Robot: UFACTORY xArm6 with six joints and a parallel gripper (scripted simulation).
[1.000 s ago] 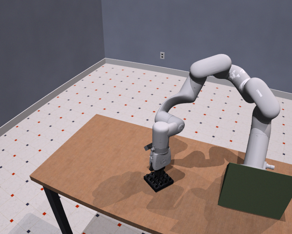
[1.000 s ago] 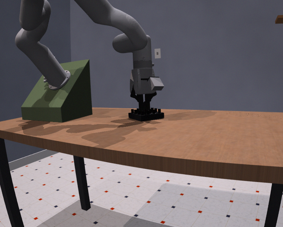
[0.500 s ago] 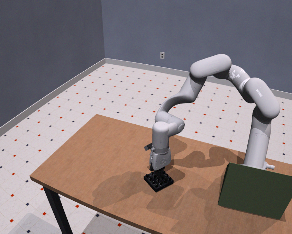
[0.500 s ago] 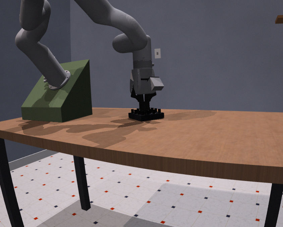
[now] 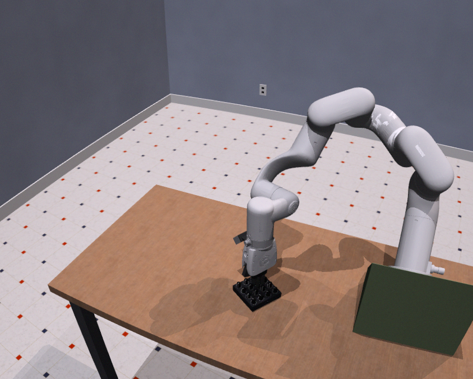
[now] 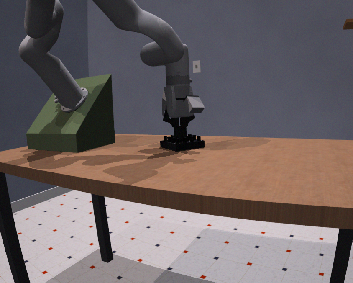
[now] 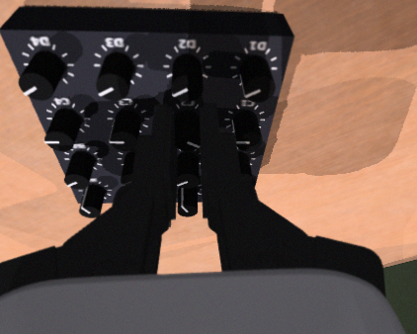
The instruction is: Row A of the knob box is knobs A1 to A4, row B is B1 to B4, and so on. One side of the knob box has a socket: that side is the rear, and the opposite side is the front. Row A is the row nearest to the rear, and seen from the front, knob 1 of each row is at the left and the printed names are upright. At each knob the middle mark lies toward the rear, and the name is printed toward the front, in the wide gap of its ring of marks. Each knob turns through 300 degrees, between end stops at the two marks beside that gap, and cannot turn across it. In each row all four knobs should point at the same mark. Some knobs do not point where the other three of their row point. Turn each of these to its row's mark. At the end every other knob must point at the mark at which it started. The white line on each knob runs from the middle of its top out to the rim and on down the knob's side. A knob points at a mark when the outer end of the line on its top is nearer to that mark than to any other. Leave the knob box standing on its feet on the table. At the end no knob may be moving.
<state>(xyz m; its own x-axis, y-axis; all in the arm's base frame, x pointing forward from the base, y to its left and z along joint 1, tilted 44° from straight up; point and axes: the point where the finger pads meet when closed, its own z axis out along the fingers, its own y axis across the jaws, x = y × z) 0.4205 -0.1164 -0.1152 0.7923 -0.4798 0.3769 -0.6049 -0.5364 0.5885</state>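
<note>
The black knob box (image 5: 243, 301) (image 6: 191, 145) (image 7: 148, 21) stands on the table. My gripper (image 5: 258, 280) (image 6: 180, 132) (image 7: 187, 128) points down over it, shut on knob C2 (image 7: 187, 129), one finger at either side. In the wrist view, C2's line slants toward the lower right. The lines of C1 (image 7: 247, 127), C3 (image 7: 126, 125) and C4 (image 7: 65, 125) point left. D1 (image 7: 256, 74), D2 (image 7: 187, 71), D3 (image 7: 117, 71) and D4 (image 7: 45, 69) point lower left. B4 and B2 point lower left, A4 and A2 upper left. The fingers hide much of the other A and B knobs.
The neighbouring knobs stand close around the fingers. The wooden table (image 5: 157, 236) (image 6: 250, 165) extends around the box. The arm's green base block (image 5: 410, 308) (image 6: 95, 117) stands on the table, to the box's right in the top view.
</note>
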